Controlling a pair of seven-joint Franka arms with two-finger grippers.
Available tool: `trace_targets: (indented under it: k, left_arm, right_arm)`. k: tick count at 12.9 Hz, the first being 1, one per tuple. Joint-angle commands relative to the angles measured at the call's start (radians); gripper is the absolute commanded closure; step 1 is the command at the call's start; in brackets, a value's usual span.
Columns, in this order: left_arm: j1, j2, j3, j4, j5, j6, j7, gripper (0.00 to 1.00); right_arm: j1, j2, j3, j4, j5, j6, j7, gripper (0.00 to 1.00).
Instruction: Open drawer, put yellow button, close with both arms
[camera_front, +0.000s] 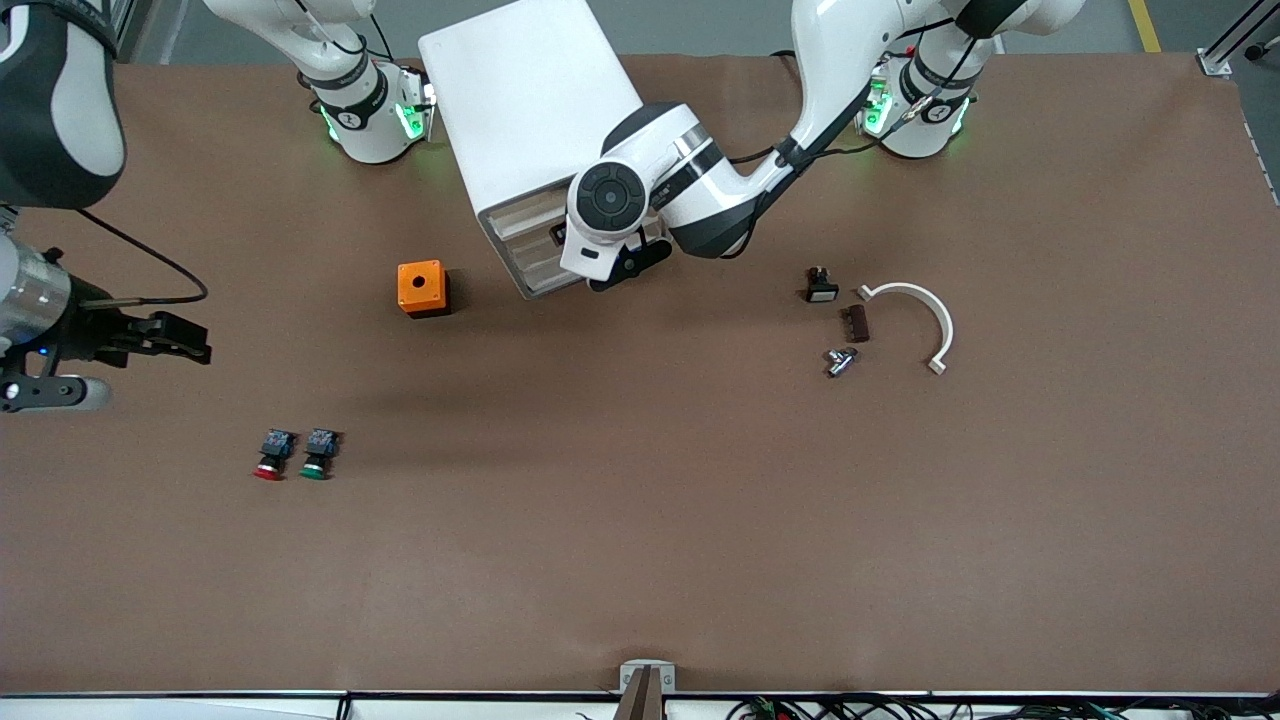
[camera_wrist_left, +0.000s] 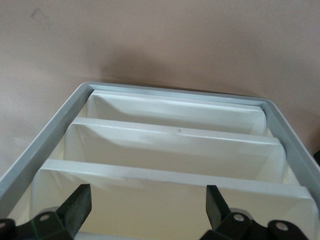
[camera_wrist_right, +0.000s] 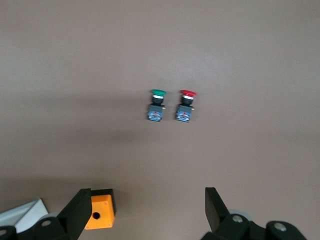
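White plastic drawer (camera_front: 520, 213), top one in the cabinet (camera_front: 520, 100), facing the front camera, long side across the cabinet face. Left gripper (camera_wrist_left: 147, 192) right at that face, jaws spread wide, holding nothing. Right gripper (camera_wrist_right: 147, 195) up over the table's right-arm end, jaws wide too. Two buttons: one red button (camera_front: 268, 470), one green button (camera_front: 314, 470), side by side. One orange box (camera_front: 421, 288) beside the cabinet.

Left end effector (camera_front: 628, 262) spread wide at cabinet (camera_front: 530, 130) front, blocking drawer access. Orange box (camera_front: 423, 288) stands beside cabinet. Desk (camera_front: 640, 560) open along front-camera edge; red button (camera_front: 272, 455), green button (camera_front: 318, 454) near right-arm end
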Motion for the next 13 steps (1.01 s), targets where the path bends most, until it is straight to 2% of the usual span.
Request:
trace_targets:
  k: [1,6,9,11,13]
  left_arm:
    - [-0.038,0.0,0.001,-0.019,-0.015,0.009,-0.022,0.0]
    - [-0.029,-0.008,0.011,-0.03,0.002,-0.002,-0.013,0.0]
    - [0.005,-0.056,0.053,-0.022,0.174,-0.025,-0.034,0.0]
    - [0.077,-0.106,0.084,-0.019,0.2,-0.026,-0.031,0.0]
    - [0.164,-0.159,0.086,-0.019,0.282,-0.06,-0.024,0.0]
  right_arm:
    - [-0.032,-0.006,0.022,-0.001,-0.007,-0.01,-0.012,0.0]
    - [-0.067,-0.008,0.023,-0.002,-0.006,-0.015,-0.001,0.0]
    - [-0.075,-0.006,0.022,0.007,-0.001,-0.041,-0.006,0.0]
    - [-0.073,-0.003,0.022,0.015,-0.01,-0.041,0.0,0.0]
    - [-0.075,-0.014,0.02,0.022,0.0,-0.045,-0.001,0.0]
